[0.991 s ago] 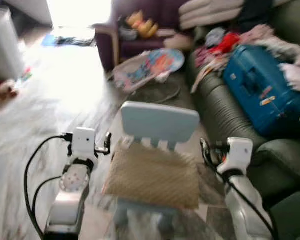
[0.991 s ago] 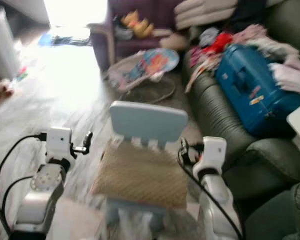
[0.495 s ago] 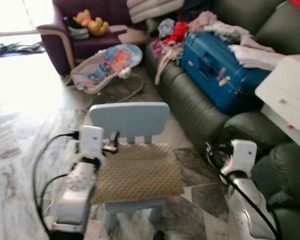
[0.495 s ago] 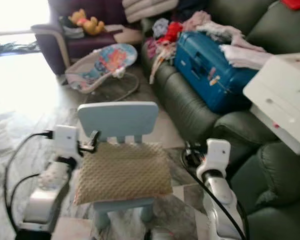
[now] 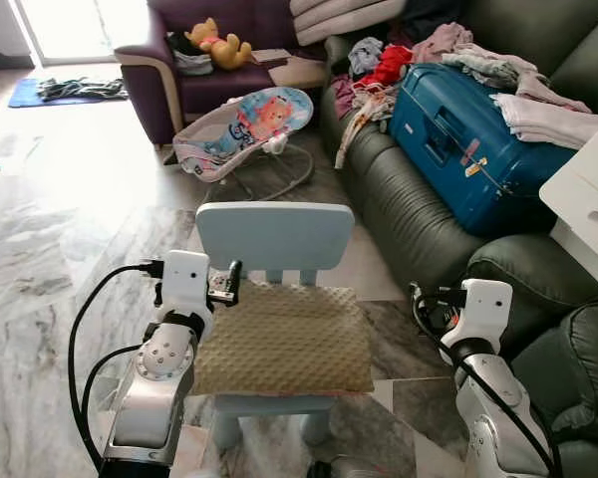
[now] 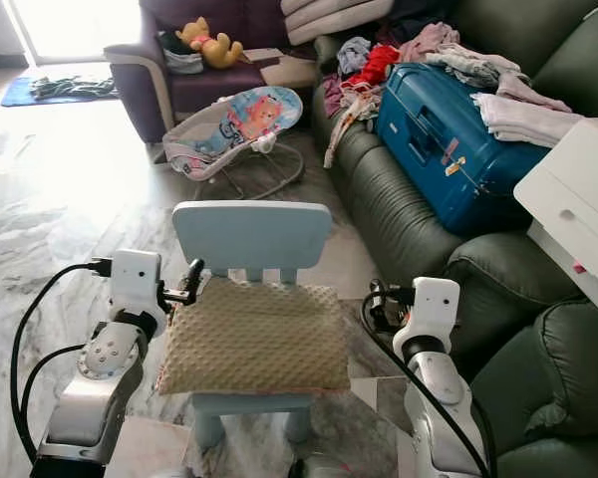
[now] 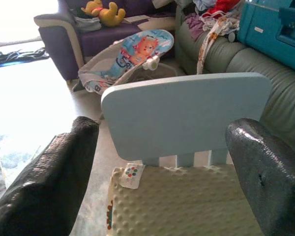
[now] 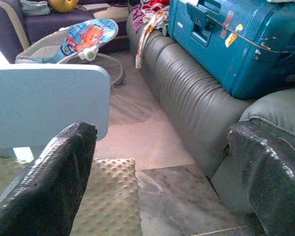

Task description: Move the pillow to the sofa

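While the pillow (image 5: 284, 339) is lying flat on the chair (image 5: 275, 235) seat, both claws are hanging wide open, holding nothing: left gripper (image 7: 157, 172) at its left edge, right gripper (image 8: 162, 167) off its right. Looks soft, light, floppy, so I'm guessing pinching opposite edges works best.

A lived-in home living room: dark green leather sofa (image 5: 429, 214), colourful baby bouncer (image 5: 244, 124), yellow plush toy (image 5: 211, 38), scattered clothes (image 5: 384, 65).
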Motion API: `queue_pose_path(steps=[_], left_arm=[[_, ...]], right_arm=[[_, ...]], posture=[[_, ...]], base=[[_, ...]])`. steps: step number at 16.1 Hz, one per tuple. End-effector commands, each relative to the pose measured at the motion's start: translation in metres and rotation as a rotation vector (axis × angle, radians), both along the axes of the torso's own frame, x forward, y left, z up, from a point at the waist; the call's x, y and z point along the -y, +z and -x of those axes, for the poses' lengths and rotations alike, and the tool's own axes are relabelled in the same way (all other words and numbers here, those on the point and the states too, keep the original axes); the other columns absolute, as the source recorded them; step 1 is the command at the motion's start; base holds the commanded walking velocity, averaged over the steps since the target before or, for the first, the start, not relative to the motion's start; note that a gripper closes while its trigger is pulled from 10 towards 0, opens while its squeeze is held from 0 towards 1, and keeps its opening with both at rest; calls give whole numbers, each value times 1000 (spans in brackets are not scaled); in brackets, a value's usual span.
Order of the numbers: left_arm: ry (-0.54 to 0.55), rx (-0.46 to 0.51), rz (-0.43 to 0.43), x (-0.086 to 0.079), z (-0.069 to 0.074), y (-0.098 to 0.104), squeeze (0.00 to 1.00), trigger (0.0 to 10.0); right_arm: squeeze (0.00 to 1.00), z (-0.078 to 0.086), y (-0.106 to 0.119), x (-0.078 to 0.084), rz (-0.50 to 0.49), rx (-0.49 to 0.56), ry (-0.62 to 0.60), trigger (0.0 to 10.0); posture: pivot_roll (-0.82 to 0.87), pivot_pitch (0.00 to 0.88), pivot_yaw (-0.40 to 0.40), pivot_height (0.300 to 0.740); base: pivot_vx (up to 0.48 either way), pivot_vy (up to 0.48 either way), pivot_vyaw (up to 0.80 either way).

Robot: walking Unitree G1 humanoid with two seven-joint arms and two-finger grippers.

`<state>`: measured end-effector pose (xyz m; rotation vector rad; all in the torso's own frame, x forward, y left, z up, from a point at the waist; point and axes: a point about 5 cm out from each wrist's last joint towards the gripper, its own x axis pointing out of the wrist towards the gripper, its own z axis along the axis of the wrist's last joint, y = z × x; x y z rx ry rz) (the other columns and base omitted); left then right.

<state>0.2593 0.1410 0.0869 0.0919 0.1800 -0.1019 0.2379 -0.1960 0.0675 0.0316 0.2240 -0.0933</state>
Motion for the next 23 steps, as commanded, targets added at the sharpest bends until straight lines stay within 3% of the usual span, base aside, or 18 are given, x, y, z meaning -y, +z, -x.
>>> queue_pose_path(steps=[1, 3, 15, 23], left_arm=[[-14, 8, -4, 0, 0, 3, 0, 10000], [-19, 8, 2, 1, 0, 3, 0, 10000], [38, 19, -55, -6, -1, 2, 0, 10000], [58, 29, -97, -10, -2, 2, 0, 10000]], right_arm=[[0, -1, 3, 2, 1, 7, -10, 10000], [0, -1, 3, 2, 6, 9, -5, 10000], [0, -2, 5, 1, 15, 19, 11, 10000], [0, -3, 6, 0, 9, 28, 21, 10000]], posture=[[-9, 0, -52, 740], [-10, 0, -52, 740], [-10, 0, -54, 740], [-16, 0, -51, 647]], base=[[0, 0, -538], [0, 0, -669], [0, 0, 0], [0, 0, 0]])
